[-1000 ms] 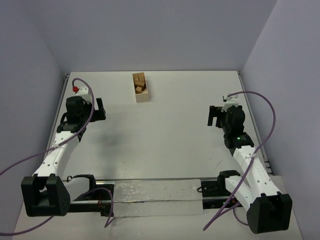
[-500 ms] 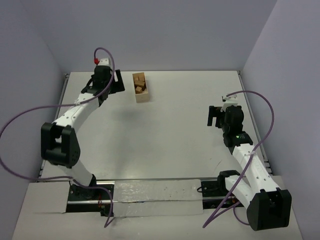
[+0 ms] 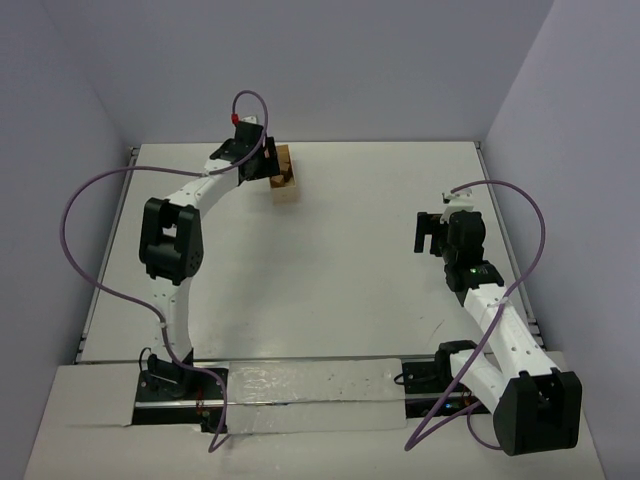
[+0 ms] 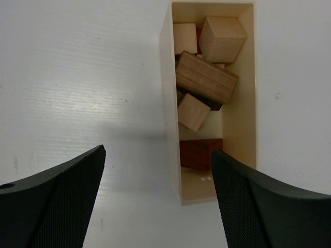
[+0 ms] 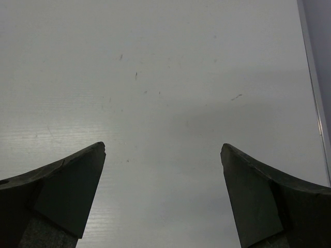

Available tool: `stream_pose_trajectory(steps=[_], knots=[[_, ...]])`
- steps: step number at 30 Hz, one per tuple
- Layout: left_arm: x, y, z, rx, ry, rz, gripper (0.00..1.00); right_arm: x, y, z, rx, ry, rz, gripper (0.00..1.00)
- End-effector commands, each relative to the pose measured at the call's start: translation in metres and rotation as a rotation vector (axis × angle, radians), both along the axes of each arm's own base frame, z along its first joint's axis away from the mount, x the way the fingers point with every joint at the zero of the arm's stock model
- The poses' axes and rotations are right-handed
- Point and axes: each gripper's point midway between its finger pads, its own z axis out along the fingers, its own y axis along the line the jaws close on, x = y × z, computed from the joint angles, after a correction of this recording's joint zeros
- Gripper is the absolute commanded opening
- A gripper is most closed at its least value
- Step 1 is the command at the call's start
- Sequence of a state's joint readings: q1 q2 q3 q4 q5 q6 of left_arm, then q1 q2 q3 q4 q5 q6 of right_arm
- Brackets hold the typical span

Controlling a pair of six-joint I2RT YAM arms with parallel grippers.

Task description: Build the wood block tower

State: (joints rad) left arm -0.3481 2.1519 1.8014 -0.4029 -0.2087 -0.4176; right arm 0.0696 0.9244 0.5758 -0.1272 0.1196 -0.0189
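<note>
1. My left gripper (image 4: 158,161) hangs over the near end of the pale box (image 4: 249,108), at the far side of the table (image 5: 165,77). Its jaws are spread wide and hold nothing. The box's left wall lies between the fingers, so I judge the claw is not yet centred on the contents.
2. The wood blocks (image 4: 206,78) all sit inside that box in a jumble, and I see no tower begun in any view. A tan cube (image 4: 221,38) is at the far end, with a grained slab lying skewed across the pieces beneath it. A small cube (image 4: 192,112) is wedged below the slab, and a reddish-brown block (image 4: 199,153) lies at the near end.
3. My right gripper (image 5: 163,155) is also spread wide and empty, over bare table on the right and well apart from the box. I read that as keeping clear of the left arm's work, and ready to steady or stack later.
4. The blocks are packed between narrow walls (that is why they stay put), so fingers this broad may not fit beside them. I expect the topmost slab or the cube to be the easiest first pick. The risk is nudging the light box instead.
</note>
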Motion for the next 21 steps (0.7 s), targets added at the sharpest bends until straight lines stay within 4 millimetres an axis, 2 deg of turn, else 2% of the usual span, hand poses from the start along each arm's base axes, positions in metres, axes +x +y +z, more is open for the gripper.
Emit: stream_pose_trajectory(steps=[1,5,9,13,17,21], knots=[[0.014,-0.011,0.006,-0.018,-0.022,0.004,0.88,0.01,0.0,0.019,0.006,-0.058,-0.011,1.0],[0.019,-0.004,-0.009,-0.001,-0.005,0.03,0.83,0.01,0.001,0.018,0.008,-0.056,-0.009,1.0],[0.028,0.0,-0.024,0.003,0.021,0.045,0.72,0.009,0.001,0.018,0.006,-0.054,-0.005,1.0],[0.035,0.001,-0.026,0.014,0.009,0.053,0.62,0.008,0.0,0.018,0.002,-0.059,-0.009,1.0],[0.035,0.001,-0.025,0.022,0.005,0.048,0.45,0.008,0.0,0.018,0.003,-0.058,-0.008,1.0],[0.027,0.009,-0.014,0.059,-0.019,0.043,0.27,0.008,0.001,0.017,0.003,-0.055,-0.004,1.0]])
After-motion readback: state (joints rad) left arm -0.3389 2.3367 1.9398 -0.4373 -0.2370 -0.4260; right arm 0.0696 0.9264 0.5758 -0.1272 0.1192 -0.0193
